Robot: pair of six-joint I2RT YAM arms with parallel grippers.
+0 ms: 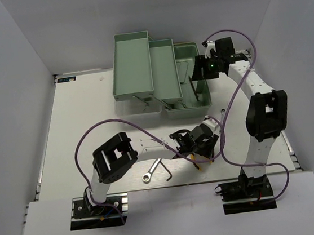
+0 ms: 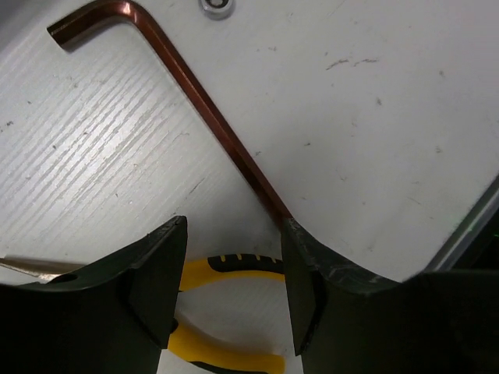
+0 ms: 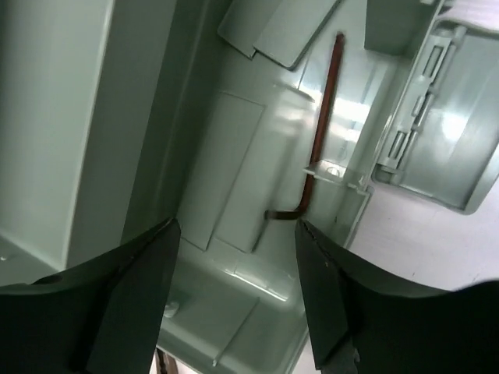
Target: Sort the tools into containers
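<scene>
The mint-green toolbox (image 1: 140, 68) stands open at the back, its trays stepped out to the left. My right gripper (image 1: 196, 70) hangs open and empty over its right base compartment (image 3: 234, 288). One dark hex key (image 3: 320, 132) lies in that compartment. My left gripper (image 1: 198, 151) is open and low over yellow-and-black pliers (image 1: 196, 163). In the left wrist view the gripper (image 2: 234, 284) has the pliers' handles (image 2: 226, 269) between its fingers, not gripped. A second hex key (image 2: 195, 93) lies just beyond. The silver ratchet wrench (image 1: 152, 171) lies left of the hex key (image 1: 169, 171).
A small pale object (image 1: 222, 111) lies on the white table near the box's front right corner. The box's lid hinge and latch parts (image 3: 437, 132) show at the right of the right wrist view. The table edge (image 2: 475, 226) runs close to my left gripper's right side.
</scene>
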